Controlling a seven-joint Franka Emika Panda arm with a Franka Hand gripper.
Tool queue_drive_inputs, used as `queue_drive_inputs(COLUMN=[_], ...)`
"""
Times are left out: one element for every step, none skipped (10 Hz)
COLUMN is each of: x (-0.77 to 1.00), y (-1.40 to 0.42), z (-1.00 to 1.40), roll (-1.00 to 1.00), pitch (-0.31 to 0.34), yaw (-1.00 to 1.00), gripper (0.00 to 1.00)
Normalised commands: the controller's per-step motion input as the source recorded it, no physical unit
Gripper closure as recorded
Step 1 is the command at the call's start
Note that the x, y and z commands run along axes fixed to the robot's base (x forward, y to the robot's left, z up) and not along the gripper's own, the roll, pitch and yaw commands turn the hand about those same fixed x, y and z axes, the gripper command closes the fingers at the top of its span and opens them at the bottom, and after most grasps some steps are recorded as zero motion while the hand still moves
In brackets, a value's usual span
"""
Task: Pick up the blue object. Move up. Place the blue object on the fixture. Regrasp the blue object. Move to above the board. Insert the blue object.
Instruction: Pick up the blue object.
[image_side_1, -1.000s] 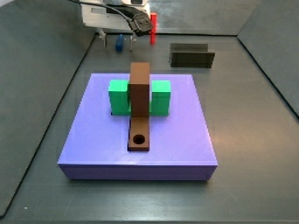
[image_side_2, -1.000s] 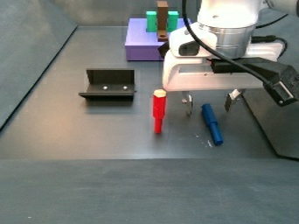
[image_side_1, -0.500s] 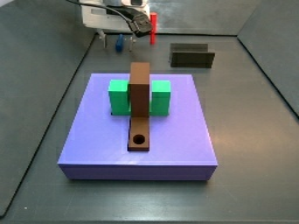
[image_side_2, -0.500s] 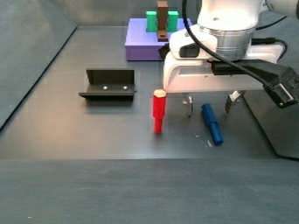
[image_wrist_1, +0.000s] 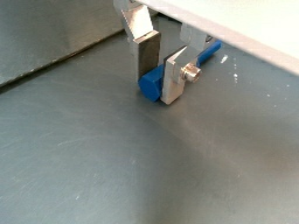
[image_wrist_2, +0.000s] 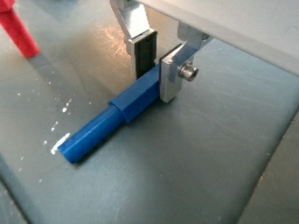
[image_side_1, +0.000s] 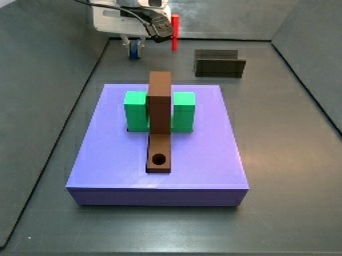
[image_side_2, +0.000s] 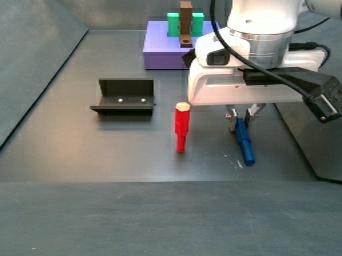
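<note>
Since a second ago the gripper (image_side_2: 241, 118) has been brought from a wide spread to narrow, its plates now against one end of the blue object (image_wrist_2: 112, 118), which lies flat on the worktop (image_side_2: 80, 170) beside the upright red peg (image_side_2: 181, 125). Judged rigid, light and smooth, the peg may roll; hold is best taken squarely across its thicker six-sided body.

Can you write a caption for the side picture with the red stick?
Gripper shut on the blue object lying beside the red peg.
</note>
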Motion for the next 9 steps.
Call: queue_drive_inputs(x=[0.00,0.00,0.00,0.00,0.00,0.00,0.00,0.00,0.00], y=[0.00,0.00,0.00,0.00,0.00,0.00,0.00,0.00,0.00], z=[0.00,0.00,0.00,0.00,0.00,0.00,0.00,0.00,0.00], roll=[0.00,0.00,0.00,0.00,0.00,0.00,0.00,0.00,0.00], pitch=[0.000,0.000,0.000,0.000,0.000,0.000,0.000,0.000,0.000], yaw=[0.00,0.00,0.00,0.00,0.00,0.00,0.00,0.00,0.00], gripper=[1.00,1.00,1.00,1.00,1.00,1.00,1.00,1.00,1.00])
